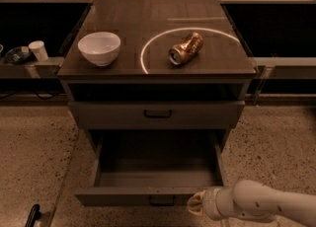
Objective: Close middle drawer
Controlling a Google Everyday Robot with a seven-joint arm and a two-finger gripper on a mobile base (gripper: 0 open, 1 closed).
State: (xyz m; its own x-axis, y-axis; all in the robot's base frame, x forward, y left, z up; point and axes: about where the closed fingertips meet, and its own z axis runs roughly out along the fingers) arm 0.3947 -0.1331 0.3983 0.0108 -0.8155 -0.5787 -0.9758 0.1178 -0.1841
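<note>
The middle drawer (148,197) is pulled far out of the grey-brown cabinet, and its inside (157,164) looks empty. Its small dark handle (161,202) shows at the bottom of the front. The top drawer (158,114) above it is shut. The lowest drawer is hidden below the open one. My gripper (196,205), on a white arm (261,205) coming in from the lower right, is at the right part of the open drawer's front, close to or touching it.
On the cabinet top (123,18) stand a white bowl (99,48) and a crushed golden can (186,49) lying inside a ring of light. A white cup (37,50) sits on a shelf at the left. Speckled floor (34,152) lies on both sides.
</note>
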